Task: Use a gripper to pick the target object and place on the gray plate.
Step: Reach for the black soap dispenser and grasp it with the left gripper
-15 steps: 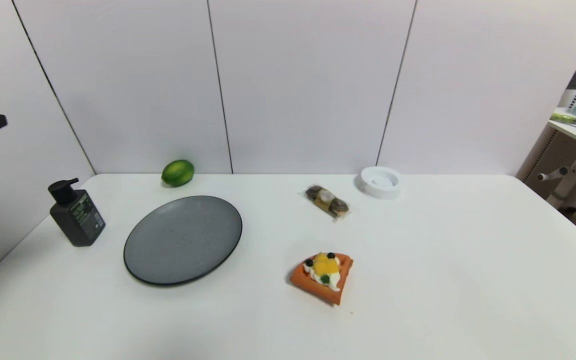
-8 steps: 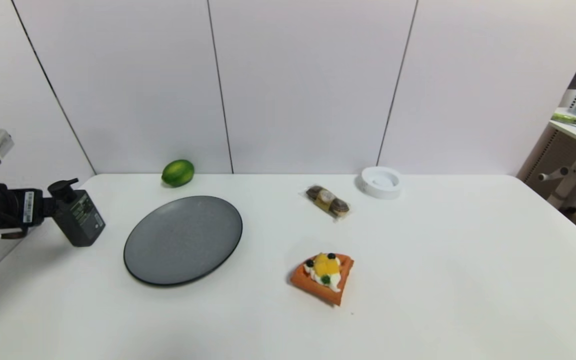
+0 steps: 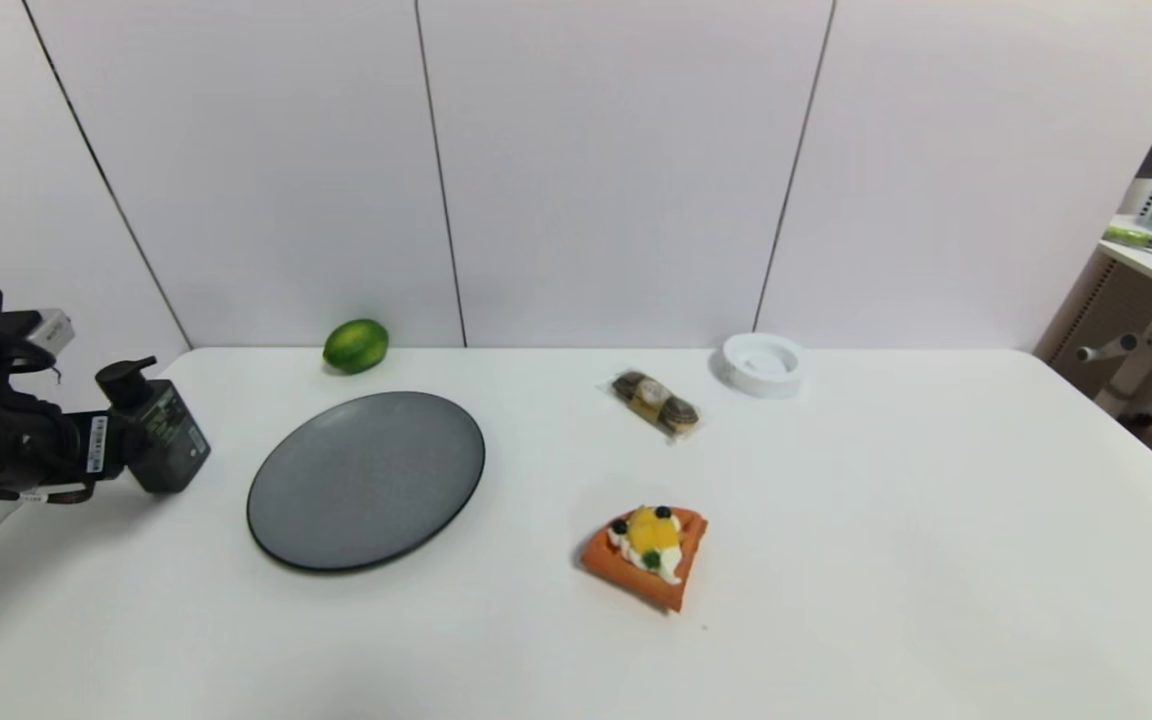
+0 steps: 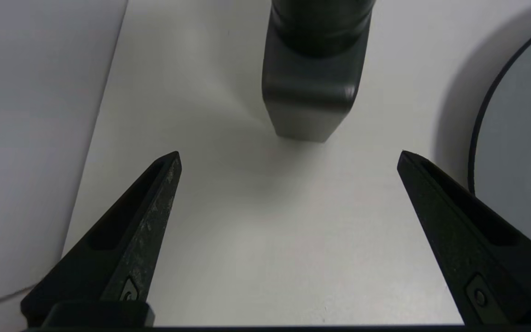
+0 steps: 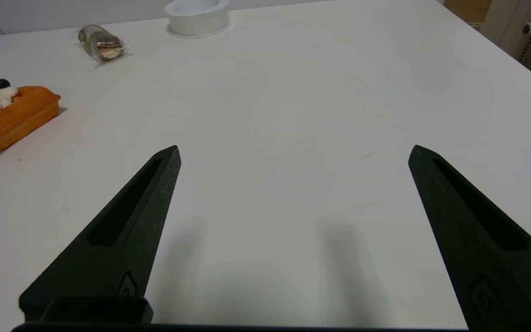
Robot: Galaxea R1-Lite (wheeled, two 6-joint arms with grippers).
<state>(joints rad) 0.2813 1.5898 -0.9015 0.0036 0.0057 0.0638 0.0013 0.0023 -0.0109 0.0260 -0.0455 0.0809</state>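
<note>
Dark gray pump bottle (image 3: 161, 432), gray plate (image 3: 366, 478), green lime (image 3: 356, 345).

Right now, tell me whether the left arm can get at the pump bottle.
Probably yes. The left end effector is open and lined up with the pump bottle, with only bare table between them. The gray plate sits off to one side.

Pump bottle (image 3: 158, 428) left of plate (image 3: 366, 478) (lime (image 3: 356, 345) behind)
</note>
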